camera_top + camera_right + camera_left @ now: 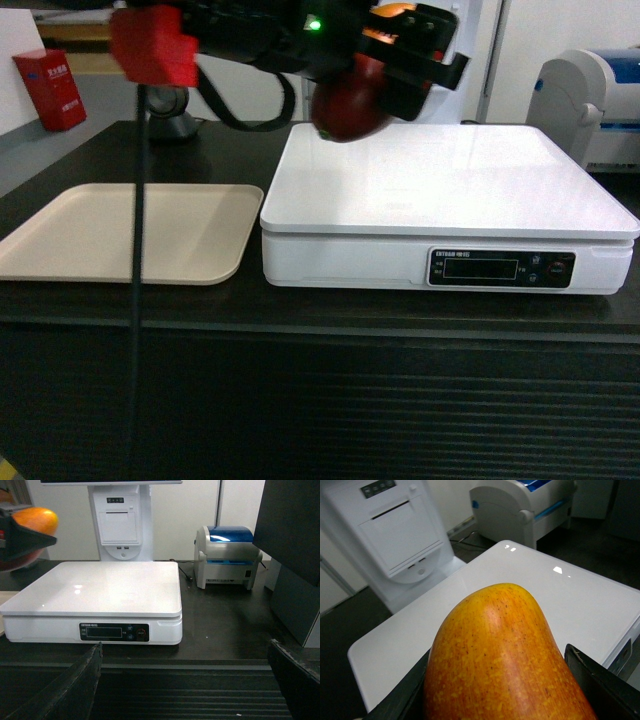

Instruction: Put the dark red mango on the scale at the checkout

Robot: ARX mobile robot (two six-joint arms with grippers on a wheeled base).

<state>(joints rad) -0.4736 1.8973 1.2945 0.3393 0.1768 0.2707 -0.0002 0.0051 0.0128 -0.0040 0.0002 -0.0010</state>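
The dark red mango (348,106) hangs well above the left part of the white scale (450,185), which stands on the black checkout (320,400). My left gripper (385,75) reaches in from the upper left and is shut on it. In the left wrist view the mango's (505,650) orange-yellow end fills the space between the black fingers (592,680), with the scale's platform (580,600) below. The right wrist view shows the mango (34,521) at the far left, over the scale (100,590). My right gripper (185,680) is open and empty, low before the counter's ribbed front.
A beige tray (130,235) lies left of the scale. Behind the scale stand a white terminal post (120,525) and a blue-topped label printer (227,555). A dark box (295,555) rises at the right. A red box (50,90) sits at the far left.
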